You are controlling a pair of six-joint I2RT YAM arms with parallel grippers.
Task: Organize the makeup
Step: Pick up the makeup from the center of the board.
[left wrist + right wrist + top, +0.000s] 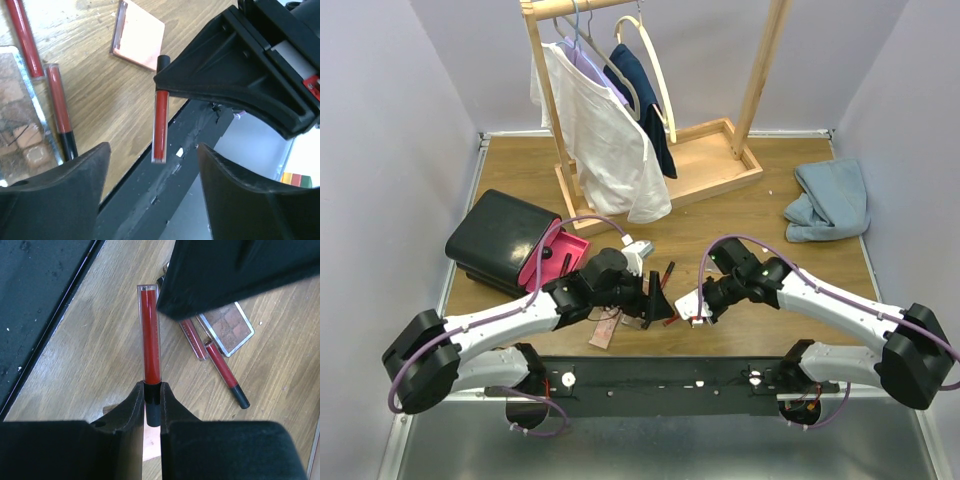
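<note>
Right wrist view: right fingers [127, 412] pinch tube [150, 335] by black cap, frame centre. Prob. light, stiff, slick; left fingers [82, 172], spread open, should take mid-barrel.

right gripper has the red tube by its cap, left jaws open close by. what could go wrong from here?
1. The right gripper pinches only the black cap. The red tube sticks out unsupported, so a nudge could swivel it or pull it free.
2. The left gripper is open and very close, so a misaligned close could knock the two grippers together.
3. A drop would land near the table edge and might roll off.
</note>
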